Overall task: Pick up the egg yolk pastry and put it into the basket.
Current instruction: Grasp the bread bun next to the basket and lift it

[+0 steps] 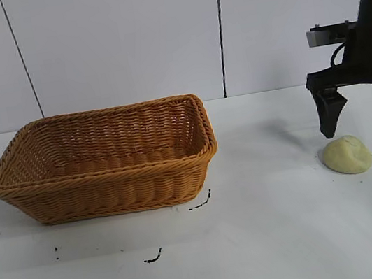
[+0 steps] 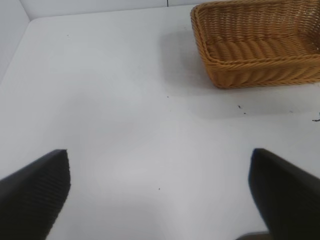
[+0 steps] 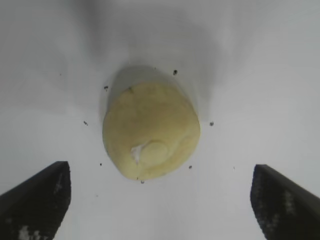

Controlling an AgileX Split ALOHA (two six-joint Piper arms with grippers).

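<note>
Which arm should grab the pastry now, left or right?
Right. The right gripper hangs open just above the egg yolk pastry, fingers either side. The left gripper, also open, sees only bare table and the basket.

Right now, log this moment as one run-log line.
stage: approach | right gripper: open, pointing down above egg yolk pastry, not touching | left gripper: open, idle over table | basket: empty
</note>
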